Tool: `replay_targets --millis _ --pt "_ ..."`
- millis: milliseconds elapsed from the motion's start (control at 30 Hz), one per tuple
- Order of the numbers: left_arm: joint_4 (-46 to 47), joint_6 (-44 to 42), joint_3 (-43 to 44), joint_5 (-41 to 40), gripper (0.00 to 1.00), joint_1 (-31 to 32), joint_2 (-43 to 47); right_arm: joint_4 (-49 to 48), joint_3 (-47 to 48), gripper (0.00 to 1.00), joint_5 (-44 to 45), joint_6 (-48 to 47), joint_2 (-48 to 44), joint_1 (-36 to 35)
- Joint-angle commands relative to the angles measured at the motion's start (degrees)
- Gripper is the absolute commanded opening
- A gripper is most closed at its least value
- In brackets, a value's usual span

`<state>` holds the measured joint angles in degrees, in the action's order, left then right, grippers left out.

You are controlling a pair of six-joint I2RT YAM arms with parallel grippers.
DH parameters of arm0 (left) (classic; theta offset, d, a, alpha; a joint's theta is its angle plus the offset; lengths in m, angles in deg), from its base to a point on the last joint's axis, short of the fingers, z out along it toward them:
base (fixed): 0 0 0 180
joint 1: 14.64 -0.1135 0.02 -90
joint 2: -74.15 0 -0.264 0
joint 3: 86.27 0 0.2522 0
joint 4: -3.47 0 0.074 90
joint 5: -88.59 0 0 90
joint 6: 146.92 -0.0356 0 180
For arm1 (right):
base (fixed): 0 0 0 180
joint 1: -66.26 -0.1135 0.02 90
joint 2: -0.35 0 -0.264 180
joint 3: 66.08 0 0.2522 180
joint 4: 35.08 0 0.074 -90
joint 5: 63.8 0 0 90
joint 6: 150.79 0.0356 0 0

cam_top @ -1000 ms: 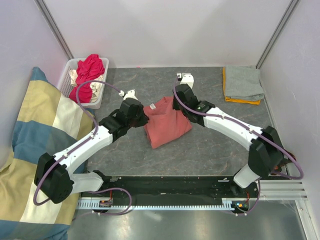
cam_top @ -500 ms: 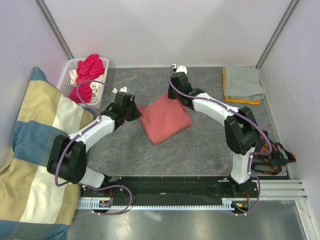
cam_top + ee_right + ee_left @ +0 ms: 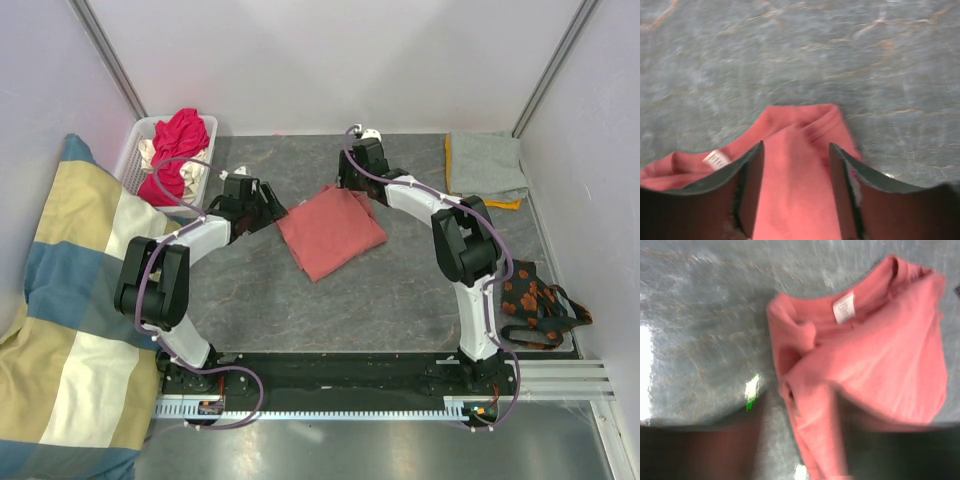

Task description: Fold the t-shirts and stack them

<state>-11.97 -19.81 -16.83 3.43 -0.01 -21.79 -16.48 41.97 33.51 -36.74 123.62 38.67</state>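
1. The grey marbled table (image 3: 800, 60) fills the view from 9 through 12 to 3 o'clock, with thin orange-brown veins crossing it.
2. A salmon-pink t-shirt (image 3: 795, 132) lies on it at 6 o'clock, its stitched edge facing 12 o'clock.
3. A small white neck label (image 3: 717, 159) sits on the shirt at 8 o'clock, right at the edge of the finger on that side.
4. The right gripper (image 3: 796, 148) comes in from 6 o'clock. Its two dark fingers (image 3: 751, 185) stand apart over the shirt, with pink cloth showing in the gap.
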Motion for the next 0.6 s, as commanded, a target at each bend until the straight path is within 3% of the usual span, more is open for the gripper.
replay_targets --millis 0,233,567 --pt "4.8 -0.6 2.8 -2.1 1.00 -3.1 -0.6 -3.8 0.8 0.68 -0.5 -1.1 -1.4 4.5" --pt "3.1 1.3 -1.8 -4.0 1.00 -3.8 7.2 -5.8 -14.9 0.75 -1.2 -0.5 -10.9 7.3" --pt "2.1 5.0 -17.6 -0.3 1.00 -2.1 21.7 -10.6 -37.2 0.70 -10.0 4.1 -25.3 6.2"
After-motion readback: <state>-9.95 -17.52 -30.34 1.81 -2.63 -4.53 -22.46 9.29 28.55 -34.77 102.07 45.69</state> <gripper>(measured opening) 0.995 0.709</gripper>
